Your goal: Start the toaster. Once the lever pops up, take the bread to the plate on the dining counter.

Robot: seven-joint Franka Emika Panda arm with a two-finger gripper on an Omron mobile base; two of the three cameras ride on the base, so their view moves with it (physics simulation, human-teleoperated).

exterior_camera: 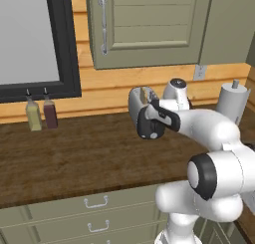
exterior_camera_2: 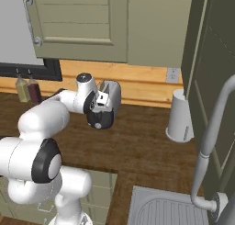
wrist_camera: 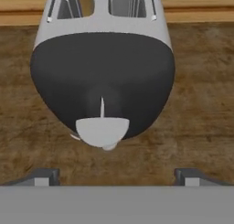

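From the left base view, you have the arm stretched over the dark wood worktop (exterior_camera: 74, 158), its hand right at the near end of the toaster (exterior_camera: 135, 104), which stands toward the back by the wooden wall. A bit of tan bread (exterior_camera: 146, 94) peeks out of a slot. Two small bottles (exterior_camera: 42, 114) stand close together to the left under the window, and a white paper-towel roll (exterior_camera: 232, 104) stands to the right; neither blocks you.

From the right base view, the hand hides most of the toaster's black end, so you can't read the lever there. The roll stands near the right, and a sink (exterior_camera_2: 170, 210) lies closer to you, clear of the reach.

In the hand view, the gripper (wrist_camera: 117, 177) is spread wide, both fingertips low at the edges with nothing between them. The black end panel faces you with the lever (wrist_camera: 102, 130) near the top of its slot and the knob just behind it. It looks like the lever is still up, so toasting has likely not started; pushing the lever down, waiting for the pop-up and carrying the bread to the plate remain.
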